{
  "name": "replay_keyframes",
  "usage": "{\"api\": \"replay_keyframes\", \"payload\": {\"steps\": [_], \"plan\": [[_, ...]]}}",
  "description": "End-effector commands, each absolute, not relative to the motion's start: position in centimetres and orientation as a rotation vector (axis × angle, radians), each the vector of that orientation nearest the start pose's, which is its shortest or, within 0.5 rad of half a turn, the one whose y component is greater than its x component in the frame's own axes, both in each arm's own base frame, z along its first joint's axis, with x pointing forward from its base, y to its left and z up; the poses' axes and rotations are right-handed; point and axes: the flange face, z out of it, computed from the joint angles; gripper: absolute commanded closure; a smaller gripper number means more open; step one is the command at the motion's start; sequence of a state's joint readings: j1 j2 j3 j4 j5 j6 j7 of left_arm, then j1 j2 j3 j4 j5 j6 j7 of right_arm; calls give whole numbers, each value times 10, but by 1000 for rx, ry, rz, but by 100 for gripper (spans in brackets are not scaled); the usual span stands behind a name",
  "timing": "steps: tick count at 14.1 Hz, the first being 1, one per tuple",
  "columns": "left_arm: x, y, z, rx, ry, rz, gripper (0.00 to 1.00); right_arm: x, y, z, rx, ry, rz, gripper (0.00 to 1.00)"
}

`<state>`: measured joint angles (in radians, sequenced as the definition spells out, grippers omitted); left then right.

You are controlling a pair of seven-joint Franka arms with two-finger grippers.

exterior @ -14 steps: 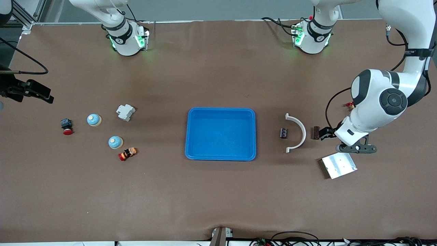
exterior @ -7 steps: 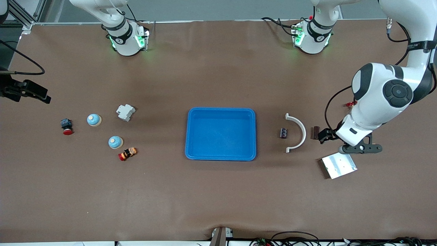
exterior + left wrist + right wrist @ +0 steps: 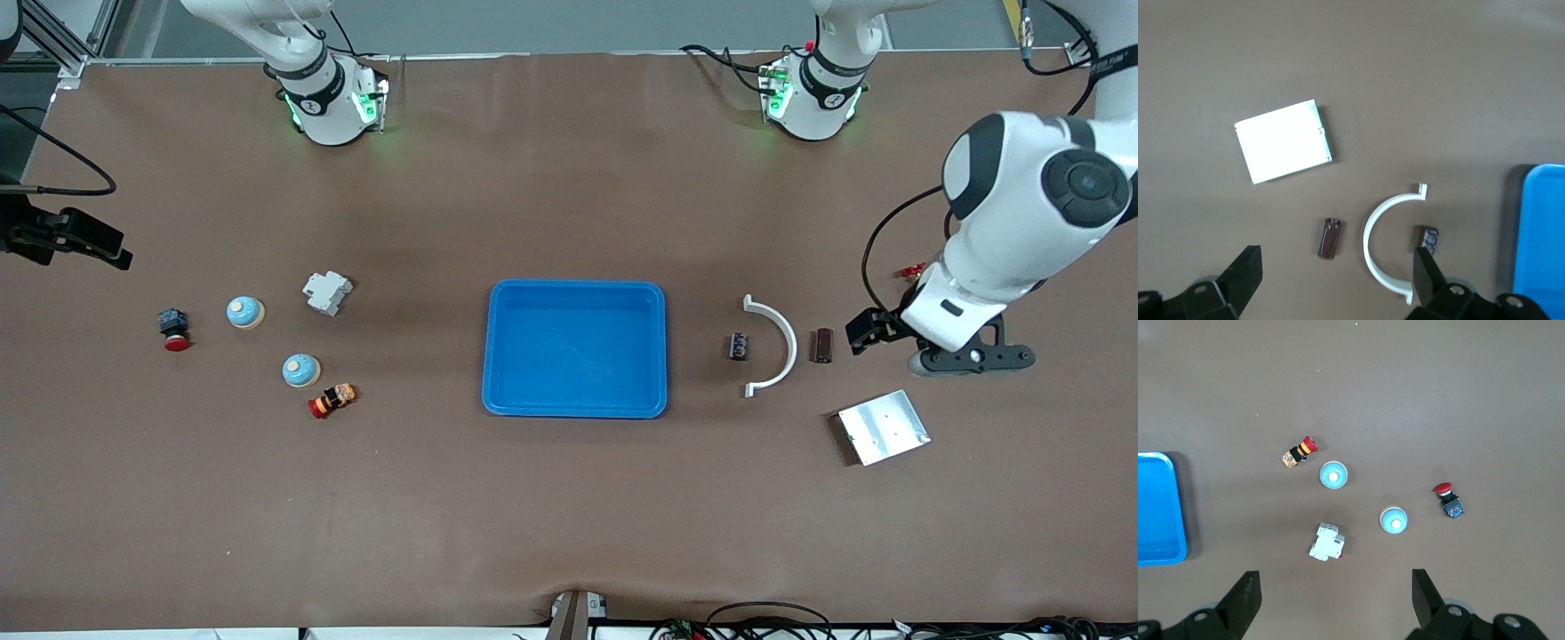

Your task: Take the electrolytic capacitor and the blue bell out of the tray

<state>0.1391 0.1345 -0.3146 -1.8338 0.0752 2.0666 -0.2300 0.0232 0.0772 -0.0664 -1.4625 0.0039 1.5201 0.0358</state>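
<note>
The blue tray (image 3: 576,348) sits mid-table, holding nothing; capacitor (image 3: 823,345) and bells (image 3: 244,312) lie outside. Both left gripper (image 3: 971,357) and right gripper (image 3: 1331,607) stand open (empty); just retreat clear.

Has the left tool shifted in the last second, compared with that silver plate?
Yes. The left tool, open and empty, has pulled away from the silver plate, toward the left arm's end of the table and toward the bases. The plate has stayed put.
</note>
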Motion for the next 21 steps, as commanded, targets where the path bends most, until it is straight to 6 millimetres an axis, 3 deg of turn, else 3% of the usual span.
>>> {"api": "replay_keyframes", "payload": {"steps": [1, 2, 4, 10, 21], "plan": [[576, -98, 502, -3124, -20, -138, 0, 574, -25, 631, -3123, 123, 31, 0], [570, -106, 511, -3119, 3, -138, 0, 574, -25, 631, -3123, 123, 31, 0], [560, -105, 526, -3109, 1, -133, 0, 574, -25, 631, -3123, 123, 31, 0], [541, -80, 582, -3123, 85, -146, 0, 574, -24, 631, -3123, 120, 36, 0], [529, -84, 623, -3188, 56, -9, 0, 573, -24, 629, -3124, 113, 38, 0]]}}
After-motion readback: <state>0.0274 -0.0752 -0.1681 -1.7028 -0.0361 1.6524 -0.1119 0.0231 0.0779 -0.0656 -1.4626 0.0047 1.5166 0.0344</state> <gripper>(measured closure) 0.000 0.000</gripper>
